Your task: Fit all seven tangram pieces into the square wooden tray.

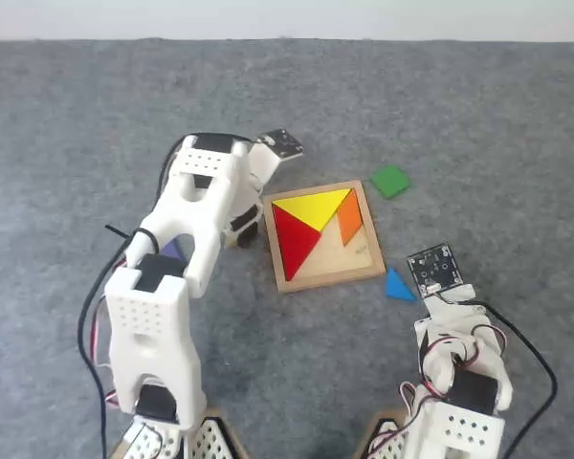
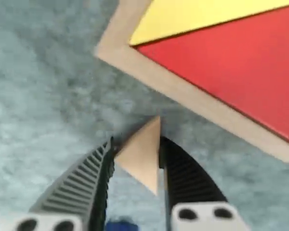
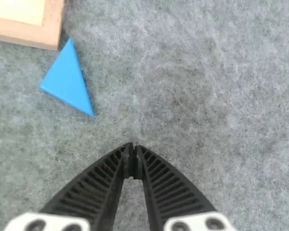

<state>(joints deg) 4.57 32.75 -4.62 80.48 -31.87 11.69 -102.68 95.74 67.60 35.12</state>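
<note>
Nearest the arm bases, the right gripper (image 3: 133, 151) hangs low over the grey felt-like table covering (image 1: 478, 124). Its black ribbed fingers (image 3: 156, 175) are pressed together at the tips with nothing between them. Just ahead of it a flat light-blue triangle piece (image 3: 67, 82) lies on the covering, close to an outer corner of the square wooden tray (image 1: 322, 279) but apart from it.

The tray sits in the middle of the table between the two arms. Inside it a large red triangle (image 1: 295, 241) and a large yellow triangle (image 1: 313, 207) lie flat with short edges meeting. An orange piece (image 1: 350, 218) lies beside the yellow one, and the rest of the tray floor shows bare wood.

On the tray's other side, the left gripper (image 2: 136, 144) pinches a small plain-wood triangle (image 2: 142, 156) between its two fingers. The triangle's tip points toward the tray's outer rim, near it and not touching. Whether this piece rests on the covering or is lifted cannot be told. A bluish-purple piece (image 1: 175, 251) shows through a gap in the left arm, mostly hidden.

Farthest off, a small green square piece (image 1: 389, 181) lies on the covering just beyond the tray's far corner.
</note>
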